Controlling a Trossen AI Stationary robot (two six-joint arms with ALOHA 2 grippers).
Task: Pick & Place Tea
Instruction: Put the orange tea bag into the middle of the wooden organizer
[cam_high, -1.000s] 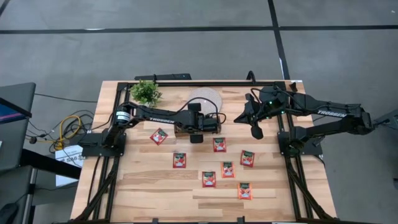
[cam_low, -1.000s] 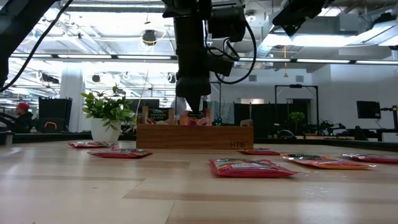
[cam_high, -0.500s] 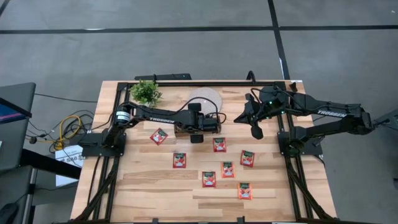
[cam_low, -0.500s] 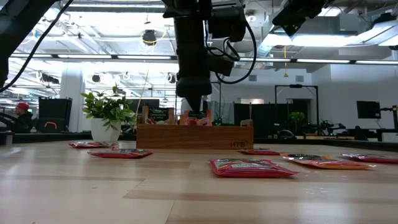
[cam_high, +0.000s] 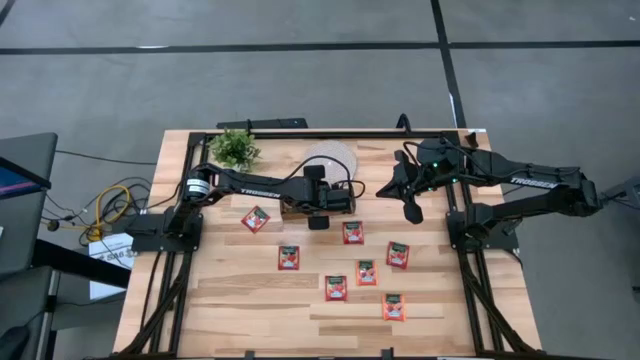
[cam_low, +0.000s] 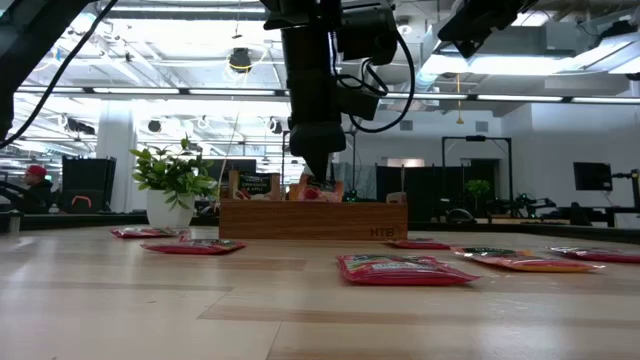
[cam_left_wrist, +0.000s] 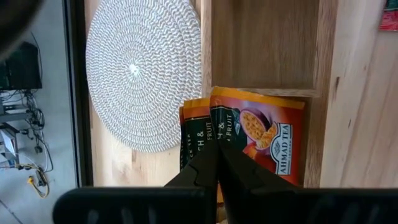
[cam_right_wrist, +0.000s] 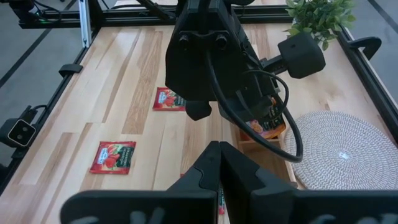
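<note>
My left gripper (cam_low: 320, 172) hangs shut over the brown wooden tray (cam_low: 312, 220) at the back middle of the table. In the left wrist view its tips (cam_left_wrist: 216, 155) press where two orange tea sachets (cam_left_wrist: 258, 134) overlap, leaning in one tray compartment. No sachet shows pinched between the fingers. The compartment beside it (cam_left_wrist: 261, 43) holds nothing. Several red-orange tea sachets (cam_high: 352, 232) lie flat on the table in front of the tray. My right gripper (cam_high: 412, 212) waits shut in the air at the back right (cam_right_wrist: 219, 152).
A round white woven disc (cam_high: 330, 158) lies just behind the tray. A small potted plant (cam_high: 235, 148) stands at the back left. Black frame rails run along the table's edges. Bare wood shows at the front left (cam_high: 230, 310).
In the low view my left gripper has barely moved over the tray. The right arm has not moved.
</note>
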